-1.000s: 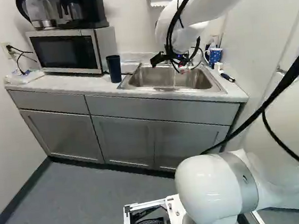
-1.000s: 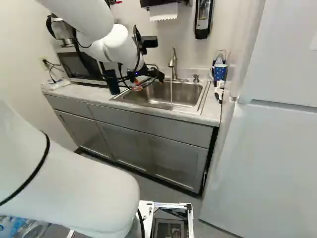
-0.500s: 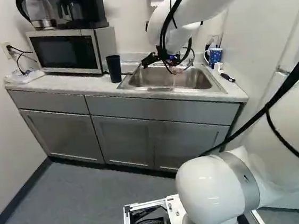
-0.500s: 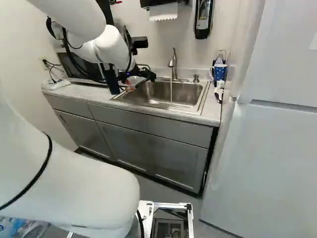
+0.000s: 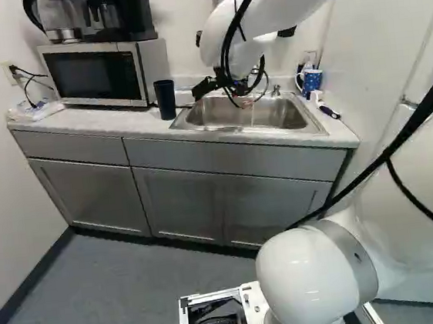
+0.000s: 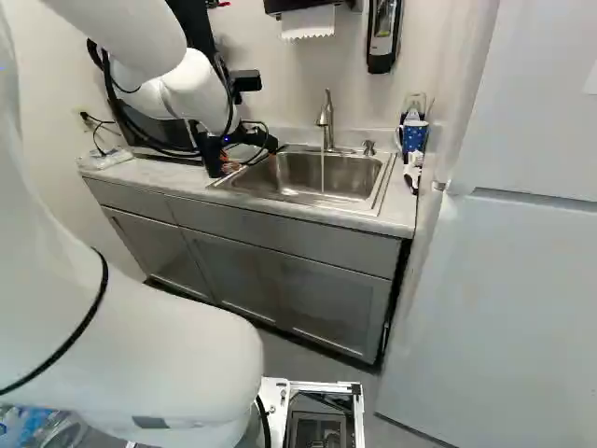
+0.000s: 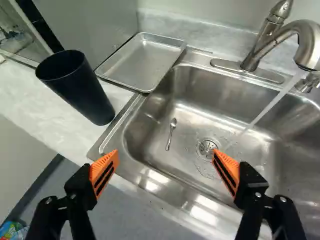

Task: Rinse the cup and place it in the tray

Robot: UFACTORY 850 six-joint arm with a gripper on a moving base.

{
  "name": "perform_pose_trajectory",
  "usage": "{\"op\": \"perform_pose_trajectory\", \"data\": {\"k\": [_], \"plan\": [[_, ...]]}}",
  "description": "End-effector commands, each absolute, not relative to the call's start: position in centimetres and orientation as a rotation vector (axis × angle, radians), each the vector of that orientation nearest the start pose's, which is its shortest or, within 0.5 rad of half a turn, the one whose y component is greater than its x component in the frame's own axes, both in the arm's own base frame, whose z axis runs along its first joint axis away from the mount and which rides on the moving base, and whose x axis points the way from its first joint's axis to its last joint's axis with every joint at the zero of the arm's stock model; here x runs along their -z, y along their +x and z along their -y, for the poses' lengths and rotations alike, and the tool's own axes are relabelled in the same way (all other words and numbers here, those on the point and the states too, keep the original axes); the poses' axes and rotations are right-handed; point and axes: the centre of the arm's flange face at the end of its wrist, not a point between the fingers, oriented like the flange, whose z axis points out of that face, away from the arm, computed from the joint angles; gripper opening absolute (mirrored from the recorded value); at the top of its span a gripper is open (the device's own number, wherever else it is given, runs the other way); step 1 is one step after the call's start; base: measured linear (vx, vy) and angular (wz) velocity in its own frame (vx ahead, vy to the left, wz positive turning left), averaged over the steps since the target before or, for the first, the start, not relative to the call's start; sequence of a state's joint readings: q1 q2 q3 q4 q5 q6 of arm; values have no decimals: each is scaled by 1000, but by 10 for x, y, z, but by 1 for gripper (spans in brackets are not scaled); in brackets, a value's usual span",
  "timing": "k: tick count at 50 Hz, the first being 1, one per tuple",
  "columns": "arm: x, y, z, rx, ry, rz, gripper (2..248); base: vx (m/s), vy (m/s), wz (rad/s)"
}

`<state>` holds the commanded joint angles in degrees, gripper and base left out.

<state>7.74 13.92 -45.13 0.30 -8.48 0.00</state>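
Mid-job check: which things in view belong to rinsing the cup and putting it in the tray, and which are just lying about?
Likely for the job:
dark cup
tray
sink
running faucet
open claw

Just lying about:
spoon
spotted mug
microwave
coffee maker

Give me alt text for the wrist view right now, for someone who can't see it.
The open hand, empty, hangs over the front edge of a steel sink with water running and a spoon inside; a dark cup and metal tray sit beside it.
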Motion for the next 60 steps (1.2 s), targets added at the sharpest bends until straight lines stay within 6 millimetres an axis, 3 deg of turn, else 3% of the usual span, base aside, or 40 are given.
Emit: {"op": "perform_pose_trajectory", "data": {"k": [45,60], "plan": [[-600,423,-127,1339,-2667,384,247,0,0,0],[-591,433,-149,1346,-2633,433,247,0,0,0]]}}
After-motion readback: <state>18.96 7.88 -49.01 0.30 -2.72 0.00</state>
